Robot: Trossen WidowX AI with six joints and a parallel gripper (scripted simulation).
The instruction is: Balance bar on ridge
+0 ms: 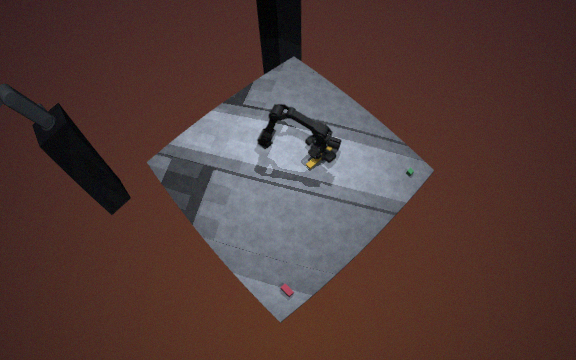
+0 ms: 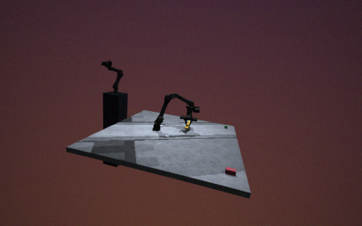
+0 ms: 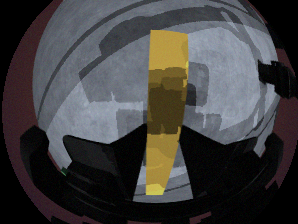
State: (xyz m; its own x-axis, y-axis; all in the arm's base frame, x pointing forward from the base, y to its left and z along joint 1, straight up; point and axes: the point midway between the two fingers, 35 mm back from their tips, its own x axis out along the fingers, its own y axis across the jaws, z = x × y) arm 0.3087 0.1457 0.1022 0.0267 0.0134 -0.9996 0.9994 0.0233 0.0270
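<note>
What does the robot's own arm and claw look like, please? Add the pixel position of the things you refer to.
The arm (image 1: 302, 118) (image 2: 182, 98) is black, with slim links and bulkier, rounded joints. The claw (image 3: 162, 128) is black too, with two broad fingers that taper inward. Cables or markings can't be made out.

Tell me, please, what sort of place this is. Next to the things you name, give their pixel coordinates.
Probably a robotics test bench: a black arm (image 1: 296, 116) (image 2: 175, 95) on a grey table (image 1: 278, 220) (image 2: 181, 154), its gripper (image 2: 188, 123) (image 3: 162, 128) shut on a yellow bar (image 1: 312, 163) (image 2: 187, 127) (image 3: 169, 50), with a second arm (image 1: 25, 106) (image 2: 118, 75) beyond.
</note>
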